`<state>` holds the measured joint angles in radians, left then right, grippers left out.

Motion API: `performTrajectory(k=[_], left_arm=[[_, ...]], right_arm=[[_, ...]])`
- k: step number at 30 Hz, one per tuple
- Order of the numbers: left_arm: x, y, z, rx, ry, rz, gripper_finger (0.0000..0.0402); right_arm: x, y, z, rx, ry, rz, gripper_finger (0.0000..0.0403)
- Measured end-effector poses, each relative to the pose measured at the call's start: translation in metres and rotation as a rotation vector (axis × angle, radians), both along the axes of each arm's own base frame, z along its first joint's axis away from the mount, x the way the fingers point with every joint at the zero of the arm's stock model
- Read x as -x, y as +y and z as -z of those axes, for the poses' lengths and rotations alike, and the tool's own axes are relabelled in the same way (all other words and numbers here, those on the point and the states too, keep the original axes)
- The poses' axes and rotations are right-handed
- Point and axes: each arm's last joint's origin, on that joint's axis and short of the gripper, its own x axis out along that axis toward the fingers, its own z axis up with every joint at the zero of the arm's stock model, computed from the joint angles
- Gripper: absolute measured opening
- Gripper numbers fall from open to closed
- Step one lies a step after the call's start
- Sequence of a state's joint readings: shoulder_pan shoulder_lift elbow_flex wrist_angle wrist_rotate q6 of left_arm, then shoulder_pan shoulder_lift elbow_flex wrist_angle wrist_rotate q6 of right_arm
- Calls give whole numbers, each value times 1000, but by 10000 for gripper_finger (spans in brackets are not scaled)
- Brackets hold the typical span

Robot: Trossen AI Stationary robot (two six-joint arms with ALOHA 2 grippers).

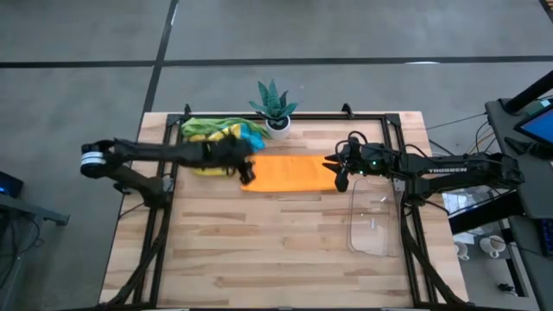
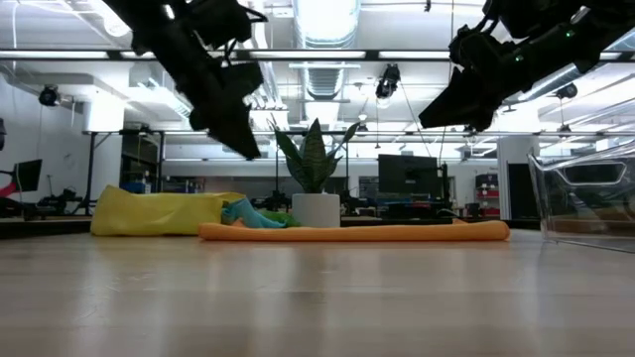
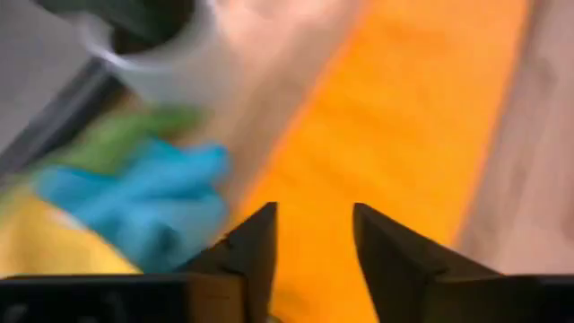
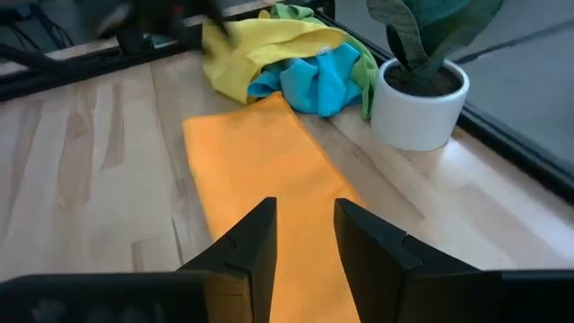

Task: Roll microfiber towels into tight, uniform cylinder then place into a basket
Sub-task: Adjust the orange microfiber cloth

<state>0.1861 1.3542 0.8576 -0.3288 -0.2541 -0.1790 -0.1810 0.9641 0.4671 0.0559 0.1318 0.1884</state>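
Both sets of jaws are being held slightly spread with nothing between them, as seen in each wrist view. The left gripper point(image 1: 245, 173) is being poised above the left end of the orange towel point(image 1: 289, 173), and the right gripper point(image 1: 338, 173) above its right end; in the low view both are being kept clear of the cloth. The towel is lying flat as a long strip on the table point(image 1: 259, 250), probably folded so that it can be rolled from one end. The remaining towels point(image 1: 216, 134), yellow, green and light blue, are being left heaped at the back left, beside the potted plant point(image 1: 275, 105). The basket point(image 1: 378, 225) is standing empty near the right arm, presumably so a finished roll can be dropped in without a long reach.
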Motion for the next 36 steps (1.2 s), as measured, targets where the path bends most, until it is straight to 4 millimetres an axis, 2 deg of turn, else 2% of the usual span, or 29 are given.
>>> performTrajectory(k=[3,5,7,11,16,23,28,32,36], left_arm=[[-10,-21,19,8,14,42,36],[-17,-27,28,4,-7,46,11],[-23,-27,37,1,-5,47,7],[-31,-15,55,-17,46,-5,1],[-33,-3,77,-8,124,-41,0],[-34,-1,97,-3,192,-49,0],[-32,-5,106,-7,215,-48,0],[-29,-12,106,1,223,-39,0],[-22,-26,102,31,264,-18,0]], right_arm=[[-5,-1,5,-48,66,22,81],[-14,-4,6,-71,182,48,46],[-25,-8,8,-85,344,78,19],[-57,-15,19,-79,588,84,10],[-85,-20,46,-105,891,51,9],[-110,-25,65,-112,990,47,8],[-116,-24,81,-134,1036,66,8],[-117,-17,88,-129,1057,77,8],[-119,-3,85,-119,1035,76,8]])
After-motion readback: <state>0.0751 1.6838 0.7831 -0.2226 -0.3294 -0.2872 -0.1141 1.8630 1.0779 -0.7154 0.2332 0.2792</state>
